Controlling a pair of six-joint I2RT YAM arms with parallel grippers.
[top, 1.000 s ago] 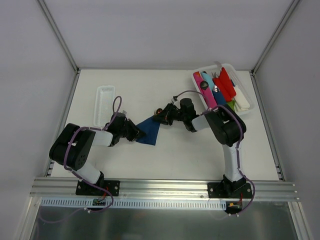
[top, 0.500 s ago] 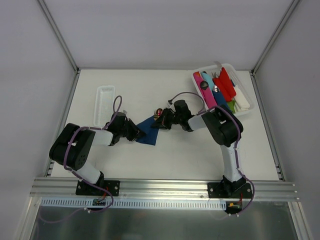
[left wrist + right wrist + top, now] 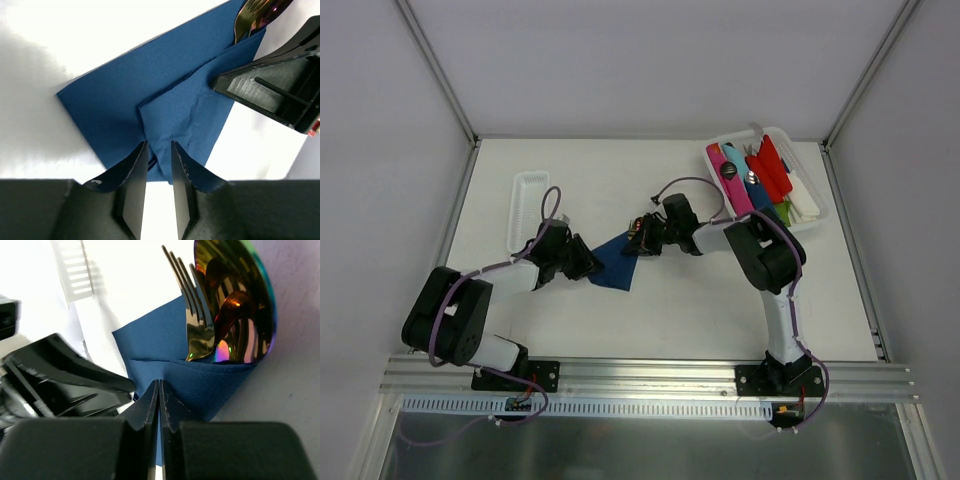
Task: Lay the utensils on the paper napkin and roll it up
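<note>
Lying between left claw (image 3: 159, 160) and right claw (image 3: 159, 390), paper napkin (image 3: 616, 262) around utensils (image 3: 230, 315).

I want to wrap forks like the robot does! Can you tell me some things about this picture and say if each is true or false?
1. The dark navy-blue paper napkin is folded over the shiny copper metal fork and the shiny copper metal spoon. True.
2. The fork and spoon are completely hidden. False: their heads stick out of the fold.
3. The right hand is shut on the napkin. True.
4. The fork lies in the narrow white plastic tray. False: it lies in the napkin, apart from the tray.
</note>
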